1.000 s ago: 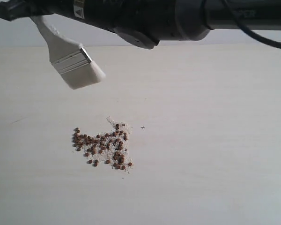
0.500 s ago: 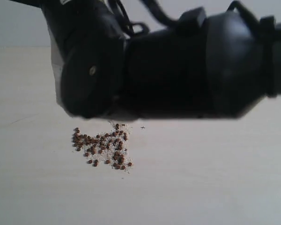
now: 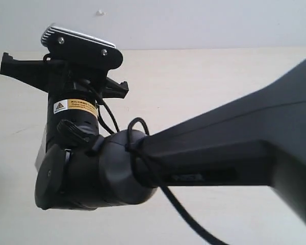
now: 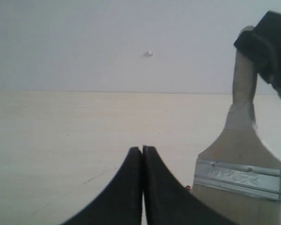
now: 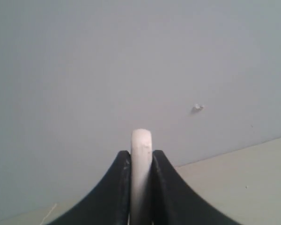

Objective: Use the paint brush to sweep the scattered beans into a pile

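Observation:
In the left wrist view the paint brush (image 4: 239, 154) hangs upright over the table, with a pale wooden handle and a silver ferrule (image 4: 241, 180); its bristles are cut off by the frame. A black finger (image 4: 271, 42) of my right gripper clamps the handle's top. The right wrist view shows the handle end (image 5: 142, 140) pinched in my right gripper (image 5: 142, 157). My left gripper (image 4: 142, 149) is shut and empty, beside the brush. One reddish bean (image 4: 188, 187) peeks out by the ferrule. The other beans are hidden behind my right arm (image 3: 219, 153) in the exterior view.
The pale wooden table (image 3: 194, 81) runs back to a plain grey wall (image 3: 194, 20). My right arm and its wrist camera (image 3: 81, 43) fill much of the exterior view, with a black cable (image 3: 168, 194) looping below.
My right arm has swung down in front of the exterior camera with the brush. The bean pile and the brush, in plain sight a second ago, are now covered.

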`<state>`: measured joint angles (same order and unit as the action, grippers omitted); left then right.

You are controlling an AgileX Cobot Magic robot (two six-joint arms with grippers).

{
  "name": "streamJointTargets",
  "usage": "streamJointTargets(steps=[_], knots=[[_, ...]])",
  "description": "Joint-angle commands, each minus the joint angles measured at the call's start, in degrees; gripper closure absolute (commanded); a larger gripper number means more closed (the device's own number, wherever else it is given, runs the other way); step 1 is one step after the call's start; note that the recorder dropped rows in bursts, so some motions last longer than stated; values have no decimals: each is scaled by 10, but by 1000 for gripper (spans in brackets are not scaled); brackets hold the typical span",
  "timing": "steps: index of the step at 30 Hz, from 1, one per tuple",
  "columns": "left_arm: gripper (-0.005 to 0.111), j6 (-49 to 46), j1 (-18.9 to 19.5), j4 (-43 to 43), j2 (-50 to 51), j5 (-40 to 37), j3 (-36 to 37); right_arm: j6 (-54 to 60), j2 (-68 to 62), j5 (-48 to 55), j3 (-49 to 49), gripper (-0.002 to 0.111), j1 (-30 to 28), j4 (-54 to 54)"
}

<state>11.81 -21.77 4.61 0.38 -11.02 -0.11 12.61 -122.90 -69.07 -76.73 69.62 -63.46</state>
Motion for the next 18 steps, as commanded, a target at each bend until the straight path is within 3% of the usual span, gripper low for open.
streamJointTargets(steps=[1,3,7,18], knots=[[107,-1,1,-3,-2,0,1,-7,-57,-9,-60,108,-23,20],[107,-1,1,-3,-2,0,1,17,-81,-9,-93,108,-33,37],[107,-1,1,-3,-2,0,1,216,-115,-9,-159,108,-49,71],[107,-1,1,-3,-2,0,1,187,-175,-9,-232,108,-49,68]])
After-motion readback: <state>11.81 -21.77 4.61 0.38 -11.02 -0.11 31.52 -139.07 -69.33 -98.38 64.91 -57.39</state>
